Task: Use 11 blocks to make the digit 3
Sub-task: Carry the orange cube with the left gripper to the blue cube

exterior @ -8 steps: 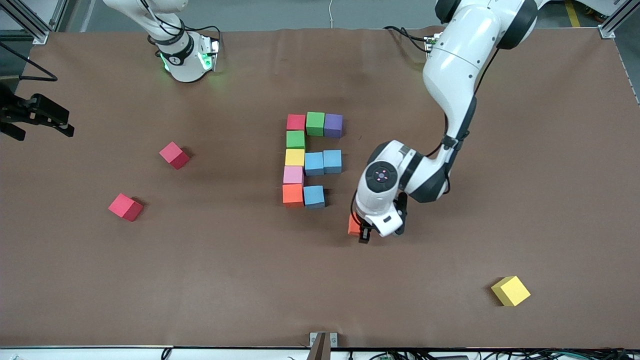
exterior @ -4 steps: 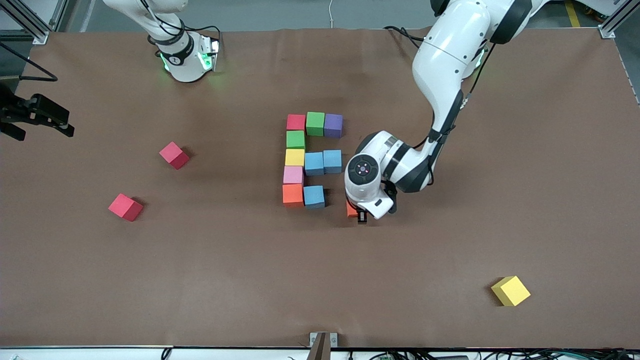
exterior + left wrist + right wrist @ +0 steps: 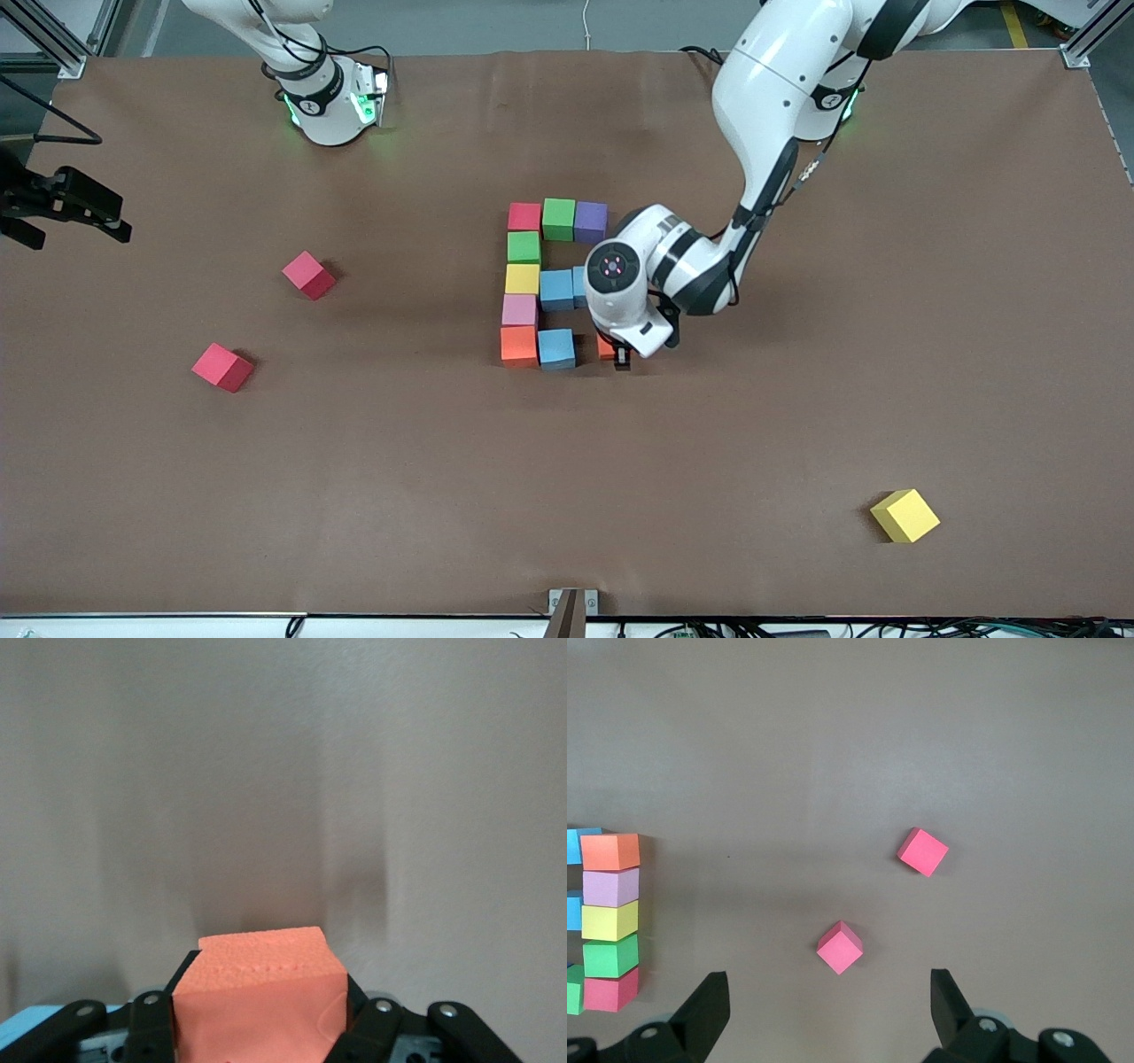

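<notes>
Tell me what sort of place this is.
Probably a robotics lab bench: two white robot arms stand at a table under a brown cloth, aluminium frame posts mark its corners, and small coloured foam cubes form a pattern.

A bunch of blocks (image 3: 523, 279) sits touching in the middle of the frame. The left gripper (image 3: 620, 356) holds one more block (image 3: 606, 347) just beside the bunch's lowest row. A loose block (image 3: 308, 275) and a second loose block (image 3: 221, 367), lower in the frame, lie well apart from the bunch toward the right arm's end. A lone block (image 3: 904, 516) lies in the low corner at the left arm's end. The right gripper (image 3: 75, 226) waits at the frame's edge.
</notes>
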Robot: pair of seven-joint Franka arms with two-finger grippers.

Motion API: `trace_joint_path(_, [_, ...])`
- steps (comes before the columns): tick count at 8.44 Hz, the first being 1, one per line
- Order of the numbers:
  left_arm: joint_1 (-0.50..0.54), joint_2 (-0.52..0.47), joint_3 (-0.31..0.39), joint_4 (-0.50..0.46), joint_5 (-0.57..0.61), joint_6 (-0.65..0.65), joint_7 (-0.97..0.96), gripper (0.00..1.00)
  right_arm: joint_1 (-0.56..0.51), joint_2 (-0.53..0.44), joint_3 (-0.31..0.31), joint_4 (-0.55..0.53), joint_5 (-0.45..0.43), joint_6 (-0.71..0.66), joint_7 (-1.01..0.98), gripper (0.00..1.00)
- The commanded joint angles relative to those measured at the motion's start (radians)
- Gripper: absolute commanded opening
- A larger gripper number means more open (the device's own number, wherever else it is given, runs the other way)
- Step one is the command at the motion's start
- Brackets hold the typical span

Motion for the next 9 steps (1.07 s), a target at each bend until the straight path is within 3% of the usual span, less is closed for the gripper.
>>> trace_joint_path(1, [-0.006,-0.053,0.007,-0.054,-0.009,0.072,-0.005,0.29,0.003,-0.001,0.001,-0.003,-0.012,-0.005,-0.009,1.00])
trace_joint_path(4, [-0.006,-0.004,0.015,-0.019,0.007,0.159,-0.022,0.29,0.001,-0.001,0.001,-0.003,-0.012,-0.005,-0.009,1.00])
trace_joint_path(9, [-0.039,0.053,0.017,0.023,0.056,0.173,-0.033,0.29,-0.002,-0.001,0.001,-0.001,-0.014,-0.005,-0.009,1.00])
